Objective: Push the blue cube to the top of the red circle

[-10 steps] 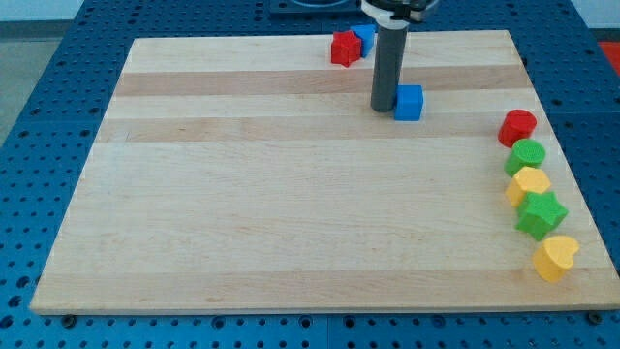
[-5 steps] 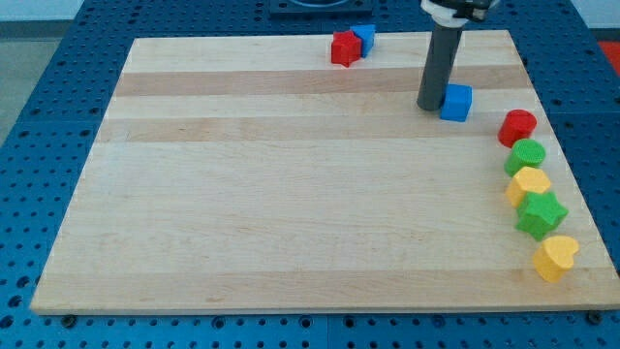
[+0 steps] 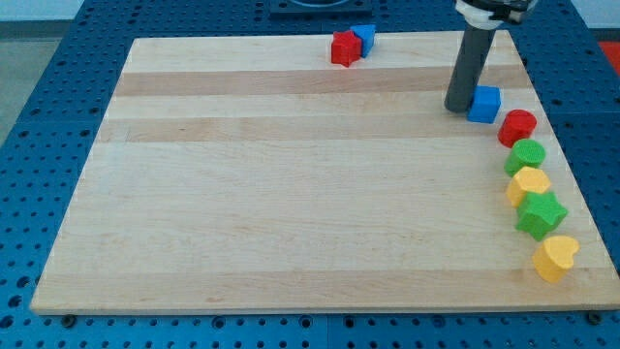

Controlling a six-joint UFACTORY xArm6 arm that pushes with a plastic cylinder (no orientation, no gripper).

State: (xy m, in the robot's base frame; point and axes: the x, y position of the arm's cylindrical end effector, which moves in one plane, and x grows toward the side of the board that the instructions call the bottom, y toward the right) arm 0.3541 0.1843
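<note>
The blue cube (image 3: 484, 103) lies on the wooden board near its right edge, just up and left of the red circle (image 3: 517, 127), almost touching it. My tip (image 3: 457, 107) stands right against the cube's left side. The rod rises straight up out of the view's top.
Below the red circle a column runs down the right edge: a green block (image 3: 527, 155), a yellow block (image 3: 529, 183), a green star-like block (image 3: 540, 214) and a yellow heart (image 3: 555, 257). A red block (image 3: 343, 47) and a blue block (image 3: 363, 38) touch at the board's top edge.
My tip has moved to the right, pushing the blue cube right across the board until it lies close to the red circle's upper left.
</note>
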